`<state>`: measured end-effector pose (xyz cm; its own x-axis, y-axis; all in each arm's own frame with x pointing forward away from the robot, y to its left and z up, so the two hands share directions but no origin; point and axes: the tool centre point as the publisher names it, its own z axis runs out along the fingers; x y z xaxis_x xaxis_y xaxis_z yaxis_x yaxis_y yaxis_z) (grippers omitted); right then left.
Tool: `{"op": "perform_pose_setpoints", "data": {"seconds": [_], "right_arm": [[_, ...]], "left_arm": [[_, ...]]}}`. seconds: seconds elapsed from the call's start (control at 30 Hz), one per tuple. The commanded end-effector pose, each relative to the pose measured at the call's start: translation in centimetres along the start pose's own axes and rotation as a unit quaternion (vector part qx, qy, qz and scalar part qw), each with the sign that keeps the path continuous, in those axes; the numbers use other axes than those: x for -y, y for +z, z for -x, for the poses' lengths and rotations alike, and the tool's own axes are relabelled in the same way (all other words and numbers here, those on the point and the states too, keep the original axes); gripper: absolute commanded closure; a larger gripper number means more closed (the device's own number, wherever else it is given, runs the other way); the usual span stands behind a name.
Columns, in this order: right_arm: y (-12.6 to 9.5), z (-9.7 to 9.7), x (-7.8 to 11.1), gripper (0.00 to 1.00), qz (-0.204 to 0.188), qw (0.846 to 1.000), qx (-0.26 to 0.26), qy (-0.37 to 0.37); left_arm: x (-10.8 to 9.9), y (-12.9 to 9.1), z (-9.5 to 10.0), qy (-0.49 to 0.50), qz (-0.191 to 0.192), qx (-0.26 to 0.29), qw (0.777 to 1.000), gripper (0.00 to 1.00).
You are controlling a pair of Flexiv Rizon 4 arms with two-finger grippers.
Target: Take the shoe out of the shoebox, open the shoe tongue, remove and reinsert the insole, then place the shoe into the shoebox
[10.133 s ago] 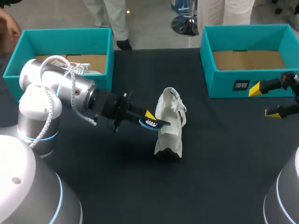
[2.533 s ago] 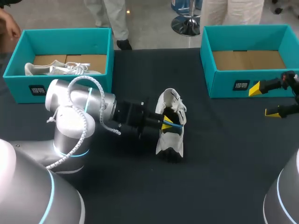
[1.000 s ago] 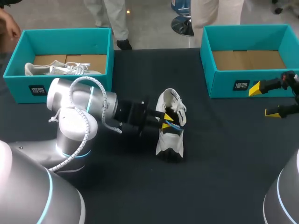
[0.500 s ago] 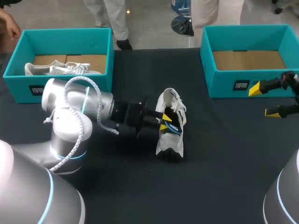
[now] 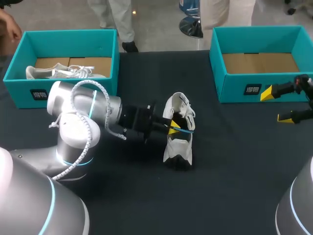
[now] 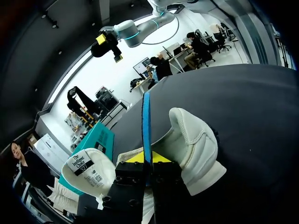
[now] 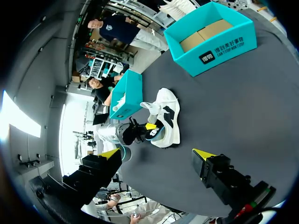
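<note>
The shoe (image 5: 178, 147) lies mid-counter, its mouth facing the left claw (image 5: 172, 130), which pinches the thin blue insole (image 6: 146, 126) at the opening. I judge it best to keep that pinch firm and slide the insole along the shoe's length without tipping the shoe. The right claw (image 5: 277, 105) hangs wide near the right edge, by the far-right shoebox (image 5: 234, 91).

Left gripper (image 5: 172, 130) pinched, right gripper (image 5: 276, 105) spread.

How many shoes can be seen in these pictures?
2. One shoe stands mid-table, where the left claw grips its blue insole; the other shoe lies in the left shoebox. The right shoebox shows none.
</note>
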<state>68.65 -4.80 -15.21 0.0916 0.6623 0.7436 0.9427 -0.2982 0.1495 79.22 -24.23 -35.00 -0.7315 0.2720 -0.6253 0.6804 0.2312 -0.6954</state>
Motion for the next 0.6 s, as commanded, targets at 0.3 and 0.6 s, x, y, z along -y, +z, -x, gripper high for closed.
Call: {"op": "perform_pose_setpoints", "data": {"seconds": [0.3,0.6], "right_arm": [[0.0,0.0,0.2,0.0,0.002,1.0,0.001,0.001],[0.0,0.0,0.2,0.0,0.002,1.0,0.001,0.001]], "left_arm": [[-0.4,0.2,0.3,0.0,0.008,-0.005,1.0,0.7],[1.4,-1.3,0.7,0.01,-0.007,0.008,1.0,0.74]]}}
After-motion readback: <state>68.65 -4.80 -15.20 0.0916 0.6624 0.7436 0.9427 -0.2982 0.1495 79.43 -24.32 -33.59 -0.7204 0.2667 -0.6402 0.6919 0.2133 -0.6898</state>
